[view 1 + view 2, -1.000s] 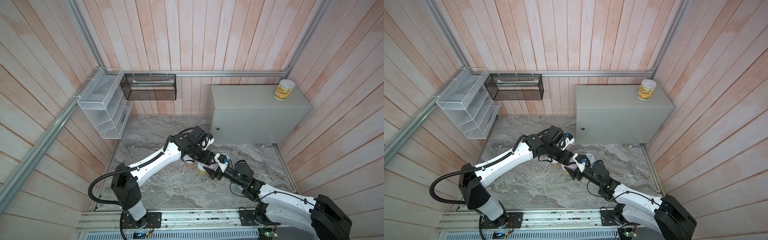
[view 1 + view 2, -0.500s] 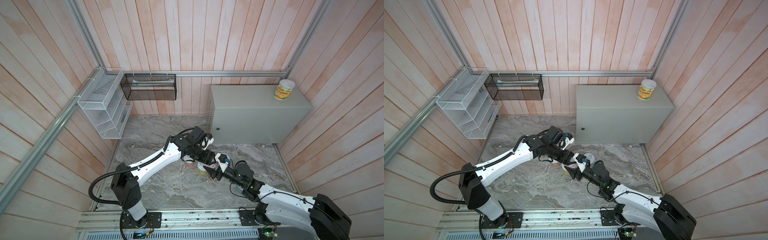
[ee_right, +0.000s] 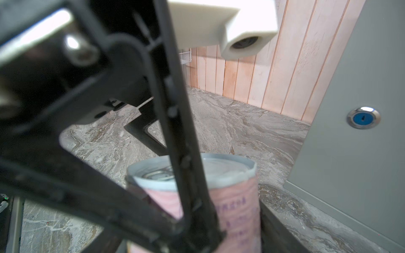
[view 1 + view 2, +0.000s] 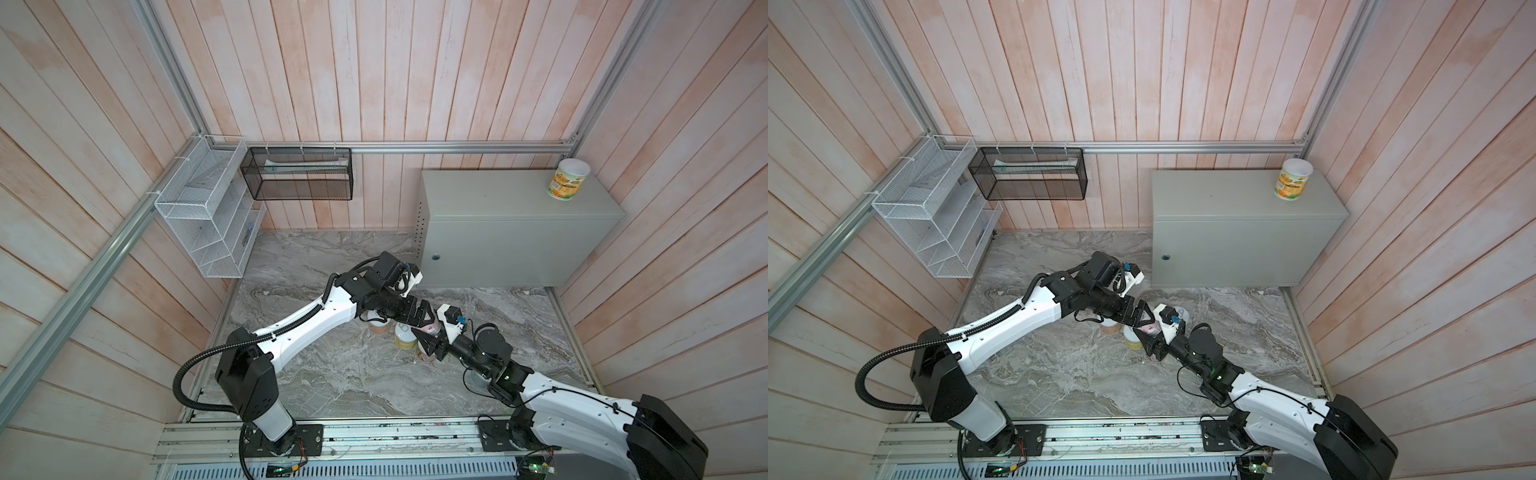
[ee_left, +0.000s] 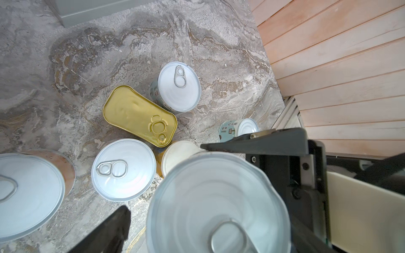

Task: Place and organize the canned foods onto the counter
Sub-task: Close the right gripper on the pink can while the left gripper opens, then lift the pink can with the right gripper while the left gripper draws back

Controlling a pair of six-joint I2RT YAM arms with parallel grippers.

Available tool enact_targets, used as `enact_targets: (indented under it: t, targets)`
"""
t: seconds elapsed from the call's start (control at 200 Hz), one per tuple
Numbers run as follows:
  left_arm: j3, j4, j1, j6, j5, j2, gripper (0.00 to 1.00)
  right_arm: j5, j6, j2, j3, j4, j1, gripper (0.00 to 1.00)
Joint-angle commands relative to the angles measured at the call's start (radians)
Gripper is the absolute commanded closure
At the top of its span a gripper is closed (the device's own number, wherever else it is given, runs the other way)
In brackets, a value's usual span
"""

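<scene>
A pink-labelled can [image 4: 432, 330] hangs above the marbled slab, and my right gripper [image 4: 430, 343] is shut on its sides; in the right wrist view the can [image 3: 234, 197] sits between the jaws. My left gripper [image 4: 419, 318] stands open around the same can's top [image 5: 219, 203], one finger [image 5: 109, 230] clear of the rim. Below lie a gold-topped rectangular tin [image 5: 135, 114] and several round tins, among them one with a silvery top [image 5: 123, 169] and a teal-labelled one [image 5: 234, 130]. The counter [image 4: 498, 195] stands at the back right.
A yellow-labelled white tub [image 4: 568, 178] stands on the counter's far right corner. A white wire basket [image 4: 208, 216] and a black mesh basket [image 4: 299, 174] hang on the back-left walls. Wooden walls close in both sides. The two arms cross over the tins.
My left gripper's jaws have opened wide off the pink can. My right gripper's jaws have closed in on it. Both arms stay almost where they were.
</scene>
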Motion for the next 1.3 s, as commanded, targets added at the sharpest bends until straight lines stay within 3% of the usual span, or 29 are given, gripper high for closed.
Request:
enact_targets:
  t: [0.0,0.175,0.395,0.655,0.825,1.025,1.295]
  targets:
    - [-0.021,0.025,0.027,-0.023,-0.032,-0.046,0.00,0.076,0.033,-0.034,0.008,0.082,-0.003,0.33]
    - [-0.095,0.128,0.041,-0.066,-0.071,-0.125,0.00,0.142,0.045,-0.048,0.025,0.030,-0.003,0.33]
    - [-0.305,0.442,0.060,-0.184,-0.142,-0.287,0.00,0.264,0.104,-0.097,0.026,-0.016,-0.003,0.33]
    - [-0.411,0.495,0.066,-0.159,-0.268,-0.360,0.00,0.336,0.129,-0.219,0.029,-0.108,-0.003,0.33]
    - [-0.523,0.605,0.065,-0.194,-0.261,-0.380,0.00,0.431,0.081,-0.309,0.045,-0.182,-0.002,0.33]
    - [-0.540,0.631,0.066,-0.177,-0.220,-0.381,0.00,0.571,-0.034,-0.434,0.117,-0.290,-0.011,0.32]
    - [-0.571,0.660,0.066,-0.146,-0.221,-0.414,0.00,0.557,-0.152,-0.510,0.312,-0.425,-0.144,0.31]
